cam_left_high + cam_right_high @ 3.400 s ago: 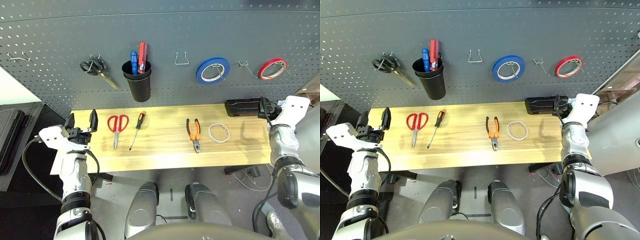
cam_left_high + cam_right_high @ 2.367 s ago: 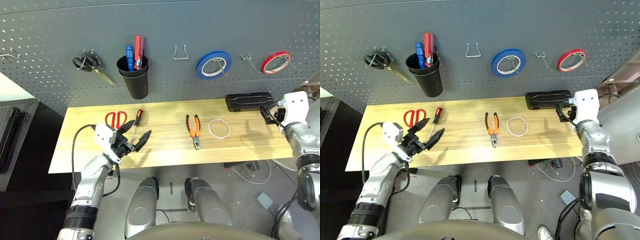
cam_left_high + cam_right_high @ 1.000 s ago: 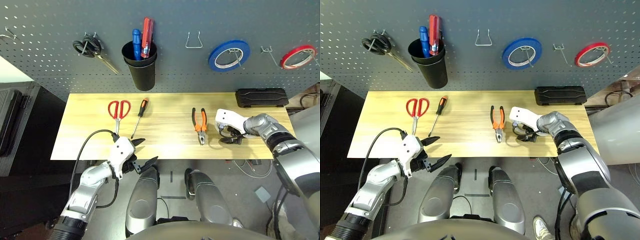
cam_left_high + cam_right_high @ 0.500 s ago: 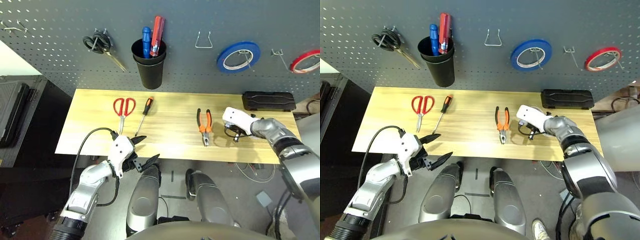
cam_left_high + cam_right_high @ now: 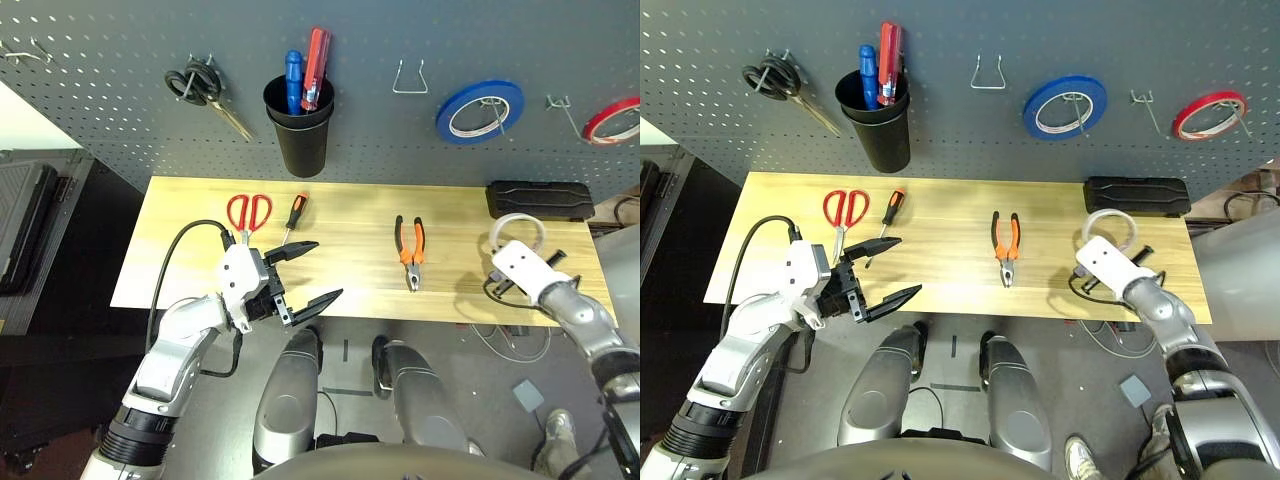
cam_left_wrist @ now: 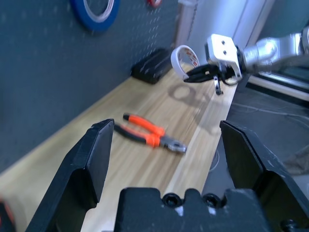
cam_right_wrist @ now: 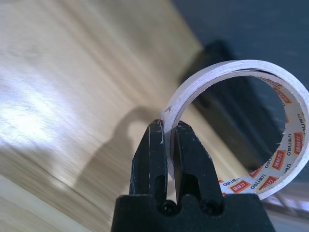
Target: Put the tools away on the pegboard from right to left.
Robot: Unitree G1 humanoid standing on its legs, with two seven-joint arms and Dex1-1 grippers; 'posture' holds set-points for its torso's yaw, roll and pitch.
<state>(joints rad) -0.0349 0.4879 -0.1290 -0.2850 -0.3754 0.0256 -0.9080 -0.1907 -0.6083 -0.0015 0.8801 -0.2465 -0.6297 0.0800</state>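
Observation:
My right gripper (image 7: 167, 126) is shut on the rim of the thin whitish tape ring (image 7: 241, 66), which it holds on edge above the right end of the table (image 5: 340, 285). The ring (image 5: 516, 216) hangs just in front of the black case. The orange-and-black pliers (image 5: 410, 252) lie mid-table. The slim screwdriver (image 5: 290, 220) and red-handled scissors (image 5: 243, 218) lie at the left. My left gripper (image 5: 312, 272) hovers open and empty over the front edge, near the screwdriver tip. The pegboard (image 5: 100, 100) rises behind the table.
The pegboard carries black-handled scissors (image 5: 205, 92), a black cup (image 5: 300, 140) with blue and red handles, a bare wire hook (image 5: 410, 78), a blue tape ring (image 5: 478, 110), a small bare hook (image 5: 560, 108) and a red tape ring (image 5: 612, 118). A black case (image 5: 538, 200) lies back right.
My right gripper has shut on the whitish tape ring, lifted it off the table and carried it to the right. My left gripper has moved toward the table's front edge.

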